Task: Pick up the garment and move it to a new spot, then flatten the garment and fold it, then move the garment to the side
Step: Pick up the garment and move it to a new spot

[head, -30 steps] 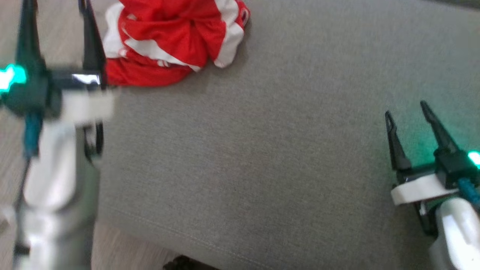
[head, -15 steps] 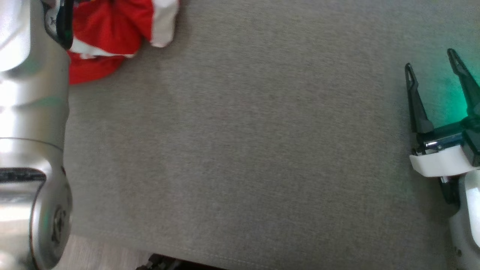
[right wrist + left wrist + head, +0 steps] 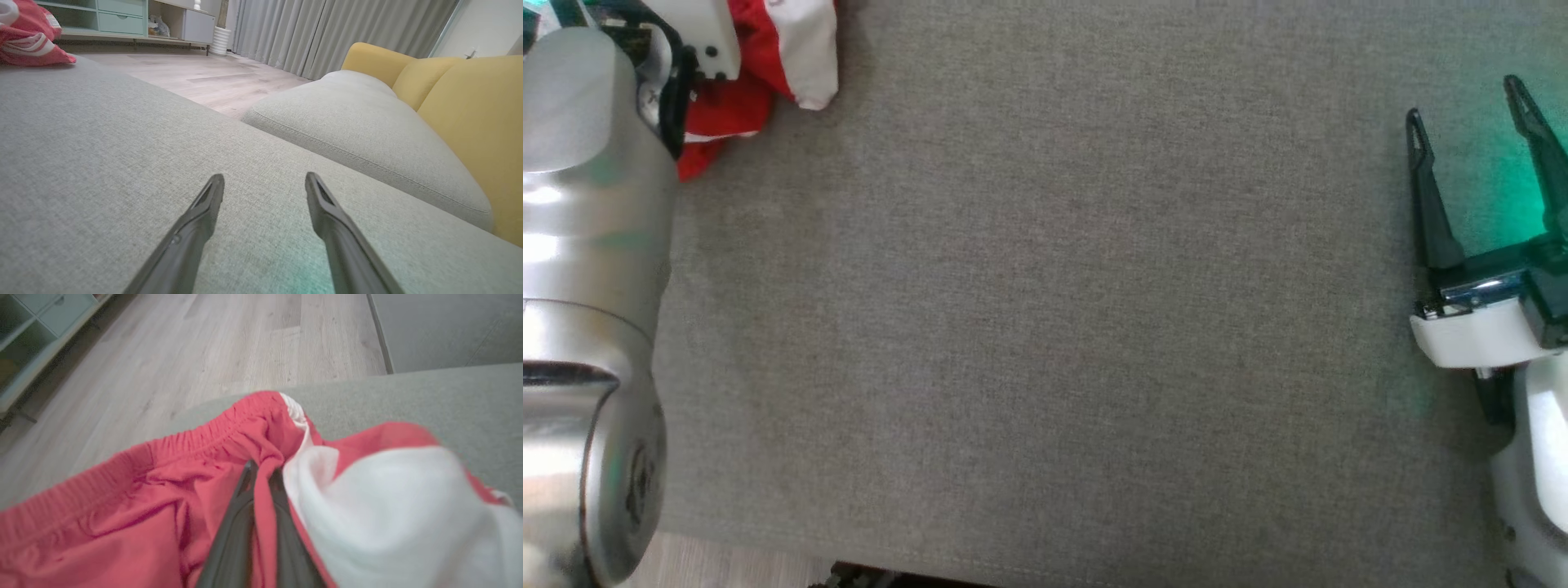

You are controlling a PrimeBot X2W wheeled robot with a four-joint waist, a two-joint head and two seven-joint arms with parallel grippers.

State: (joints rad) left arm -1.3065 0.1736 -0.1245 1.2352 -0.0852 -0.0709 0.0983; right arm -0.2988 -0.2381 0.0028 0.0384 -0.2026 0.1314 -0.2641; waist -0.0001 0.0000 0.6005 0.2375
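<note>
The garment is a crumpled pair of red shorts with white panels and an elastic waistband, lying at the far left corner of the grey cushion. My left gripper is shut on a fold of its red fabric, which is pinched between the two dark fingers. In the head view the garment shows at the top left, partly behind my left forearm. My right gripper hovers open over bare cushion at the right, far from the garment, with nothing between its fingers.
The cushion's front edge runs along the bottom of the head view, with wooden floor beyond its left end. A second grey cushion and yellow back cushions lie to the right. A low cabinet stands across the room.
The head camera has shifted, so the garment sits further up and left. My left arm reached forward onto the garment and its fingers went from open to shut on the fabric. The right gripper stays open.
</note>
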